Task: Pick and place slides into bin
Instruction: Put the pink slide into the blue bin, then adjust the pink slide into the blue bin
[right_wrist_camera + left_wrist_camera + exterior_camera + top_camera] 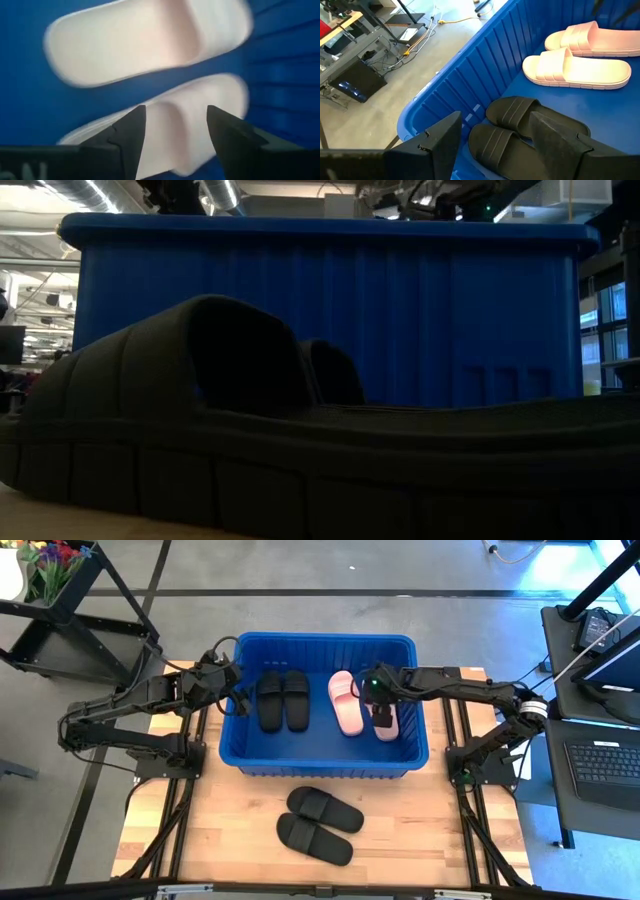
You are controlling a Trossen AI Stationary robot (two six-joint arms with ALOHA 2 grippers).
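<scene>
The blue bin [320, 762] stands at the table's far middle. On its floor lie a black pair of slides [283, 700] at the left and a pinkish-white pair [345, 702] at the right. My right gripper [383, 712] hangs open over the right-hand pale slide [175, 107], which lies flat with its strap showing between the spread fingers. My left gripper [235, 690] waits open at the bin's left rim, looking in over the black pair [512, 112]. Two more black slides [325, 808] [314, 838] lie on the table in front of the bin.
In the low view, the nearest black slide [300, 460] fills the foreground in front of the bin's wall [450, 310]. Bare bin floor shows between the two pairs. Desks with a laptop stand beyond the table's right edge, and a black cart beyond the far left corner.
</scene>
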